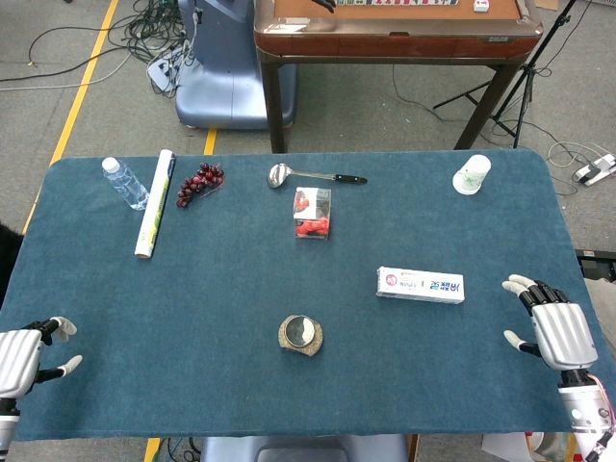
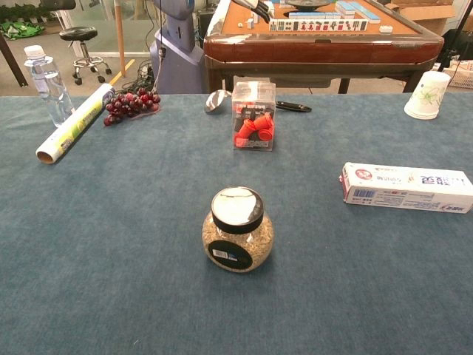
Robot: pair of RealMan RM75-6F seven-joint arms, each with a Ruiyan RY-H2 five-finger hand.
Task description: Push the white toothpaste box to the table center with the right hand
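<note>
The white toothpaste box (image 1: 420, 285) lies flat on the blue desk (image 1: 221, 308), right of the middle, its long side running left to right; in the chest view it sits at the right edge of the frame (image 2: 406, 188); the right robot hand (image 1: 553, 329) hangs near the desk's right edge, apart from the box and just nearer the robot, fingers spread and holding nothing; the left robot hand (image 1: 27, 354) sits at the near left corner, fingers likewise apart and empty; neither robot hand shows in the chest view; a round glass jar (image 1: 301, 335) with a dark lid stands near the desk's middle, closer to the robot than the box; beyond it stands a clear box of red pieces (image 1: 312, 213); a ladle (image 1: 310, 175) lies behind that; a paper cup (image 1: 472, 174) stands at the far right; red grapes (image 1: 198, 182), a rolled tube (image 1: 155, 203) and a water bottle (image 1: 125, 183) lie at the far left.
</note>
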